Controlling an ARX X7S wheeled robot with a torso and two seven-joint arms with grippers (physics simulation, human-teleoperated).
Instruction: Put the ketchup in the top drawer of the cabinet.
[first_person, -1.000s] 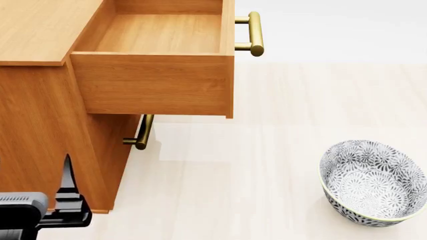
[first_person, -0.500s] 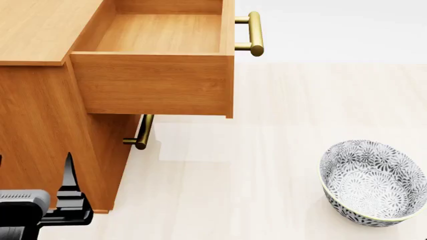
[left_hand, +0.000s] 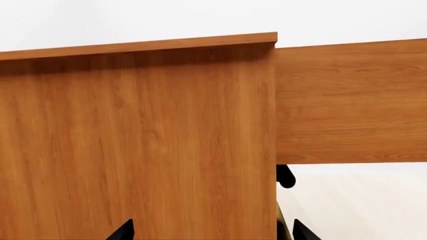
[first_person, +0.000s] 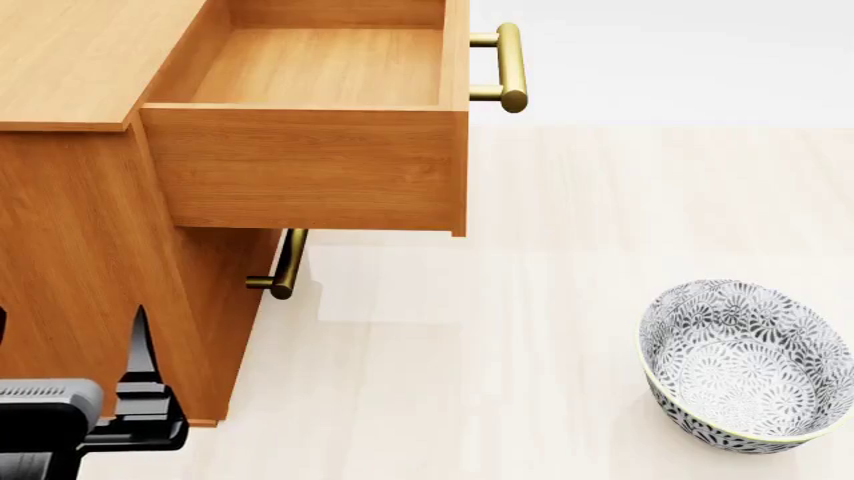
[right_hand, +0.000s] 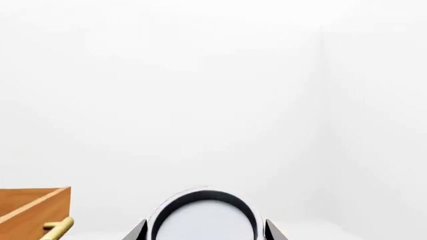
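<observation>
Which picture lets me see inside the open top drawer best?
The head view: it looks down into the top drawer, showing its bare wooden floor. The left wrist view shows only its outer side; the right wrist view catches just a corner.

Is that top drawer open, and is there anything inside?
Open and empty: the top drawer is pulled out from the cabinet, showing a bare wooden floor.
</observation>
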